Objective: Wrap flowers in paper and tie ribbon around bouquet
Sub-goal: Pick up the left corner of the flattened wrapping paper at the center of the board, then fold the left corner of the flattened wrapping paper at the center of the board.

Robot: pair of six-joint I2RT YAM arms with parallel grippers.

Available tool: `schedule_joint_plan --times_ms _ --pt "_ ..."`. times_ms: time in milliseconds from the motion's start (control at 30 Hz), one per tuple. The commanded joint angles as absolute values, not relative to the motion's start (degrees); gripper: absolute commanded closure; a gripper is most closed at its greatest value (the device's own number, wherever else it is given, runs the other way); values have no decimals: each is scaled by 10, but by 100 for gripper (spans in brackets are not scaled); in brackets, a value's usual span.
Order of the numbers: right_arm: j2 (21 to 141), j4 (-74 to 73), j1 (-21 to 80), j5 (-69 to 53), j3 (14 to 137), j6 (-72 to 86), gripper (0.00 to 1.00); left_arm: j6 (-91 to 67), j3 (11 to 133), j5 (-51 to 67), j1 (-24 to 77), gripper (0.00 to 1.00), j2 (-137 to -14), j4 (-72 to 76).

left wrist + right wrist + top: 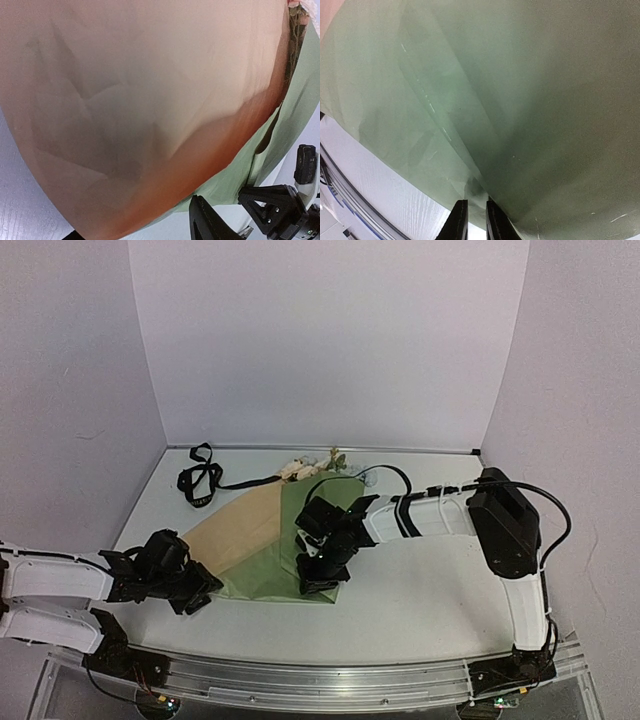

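Mid-table, the paper: half folded, with a tan flap laid over from 9 o'clock and olive-green showing toward 3. At its 12 o'clock tip, the flowers, heads just poking out, stems hidden inside. Not yet a tight cone. Off at 10 o'clock, the ribbon, its tail reaching the paper, untouched on the table.

At the paper's 5 o'clock edge, the right gripper, fingers clenched, seemingly on the green sheet's rim. At 8 o'clock, just beside the tan flap, the left gripper, fingers spread, grasping nothing.

Likely to spring back open, with nothing pinning the tan flap. Could tear or crease if pulled hard from one thin pinch. Might drag the whole sheet and roll the flowers out at 12 o'clock. Worth watching for a clash too, with both wrists near the same edge.
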State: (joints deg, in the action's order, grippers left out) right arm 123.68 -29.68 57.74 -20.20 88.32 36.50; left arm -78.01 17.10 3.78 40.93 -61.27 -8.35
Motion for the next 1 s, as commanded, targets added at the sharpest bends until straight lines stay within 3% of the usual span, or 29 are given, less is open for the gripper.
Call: schedule_joint_plan --times_ms 0,100,367,733,967 --pt "1248 -306 579 -201 902 370 84 -773 181 -25 410 63 -638 -41" --pt "1247 -308 579 -208 906 369 84 -762 188 -44 409 78 -648 -54" --pt "1230 -309 569 -253 930 369 82 -709 202 -76 409 99 -660 -56" --pt "1163 -309 536 -217 887 353 77 -631 239 -95 409 100 -647 -77" --pt "1202 -309 526 -214 927 359 77 -618 244 -93 409 100 -644 -83"
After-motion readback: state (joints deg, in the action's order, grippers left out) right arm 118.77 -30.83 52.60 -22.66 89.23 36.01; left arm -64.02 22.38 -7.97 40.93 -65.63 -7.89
